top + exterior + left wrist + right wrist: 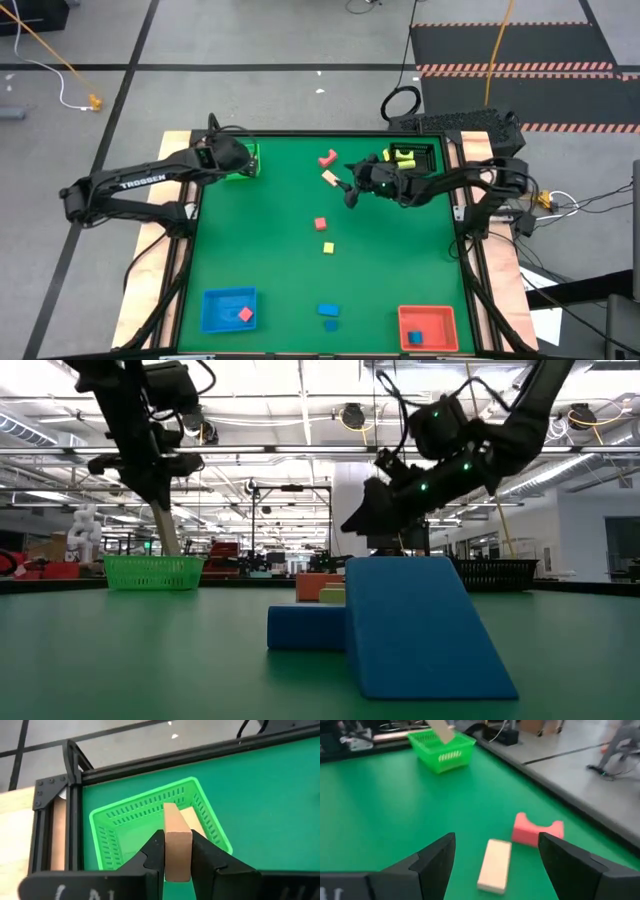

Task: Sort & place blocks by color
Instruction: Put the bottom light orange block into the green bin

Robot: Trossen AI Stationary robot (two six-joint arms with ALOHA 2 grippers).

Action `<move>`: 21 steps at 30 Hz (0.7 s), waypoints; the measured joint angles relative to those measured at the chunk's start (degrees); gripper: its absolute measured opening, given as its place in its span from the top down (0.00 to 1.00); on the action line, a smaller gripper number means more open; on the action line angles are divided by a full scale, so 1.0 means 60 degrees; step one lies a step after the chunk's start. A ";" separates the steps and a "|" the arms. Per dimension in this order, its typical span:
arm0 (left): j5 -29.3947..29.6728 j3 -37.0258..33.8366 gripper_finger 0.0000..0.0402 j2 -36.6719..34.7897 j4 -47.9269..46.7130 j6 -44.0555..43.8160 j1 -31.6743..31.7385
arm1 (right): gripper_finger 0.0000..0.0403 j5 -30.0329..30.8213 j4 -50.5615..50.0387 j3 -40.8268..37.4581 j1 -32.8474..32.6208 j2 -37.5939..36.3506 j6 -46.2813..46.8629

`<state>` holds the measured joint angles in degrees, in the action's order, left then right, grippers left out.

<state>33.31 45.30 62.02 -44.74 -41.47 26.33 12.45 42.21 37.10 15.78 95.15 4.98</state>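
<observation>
The left claw [177,852], clenched on a tan bar [176,840], hangs above the green basket [117,820].

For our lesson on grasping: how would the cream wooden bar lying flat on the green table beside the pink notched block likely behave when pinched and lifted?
The cream wooden bar looks rigid, so it probably won't bend or squash. Its flat faces suggest it stays put rather than rolling. It seems small and likely light; the open right pincer above it spans it easily, though smooth sides might slip a little.
</observation>
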 joint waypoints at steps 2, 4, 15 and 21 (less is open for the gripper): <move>-0.0088 0.0000 0.83 0.0128 0.0000 0.0044 0.0090 | 0.32 -0.0154 0.0317 -0.0007 0.0050 0.0317 0.0103; -0.0104 0.0000 0.82 0.0208 0.0010 0.0046 0.0149 | 0.32 -0.0157 0.0549 -0.0007 0.0053 0.0551 0.0090; -0.0555 0.0000 0.79 0.0243 0.0234 0.0215 0.0233 | 0.32 -0.0379 0.1217 -0.0007 0.0046 0.1166 0.0081; -0.0554 0.0000 0.65 0.0243 0.0234 0.0235 0.0233 | 0.32 -0.0379 0.1218 -0.0007 0.0046 0.1166 0.0068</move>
<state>29.98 45.30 63.48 -43.33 -40.06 27.73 10.17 49.52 37.06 16.05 102.15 5.39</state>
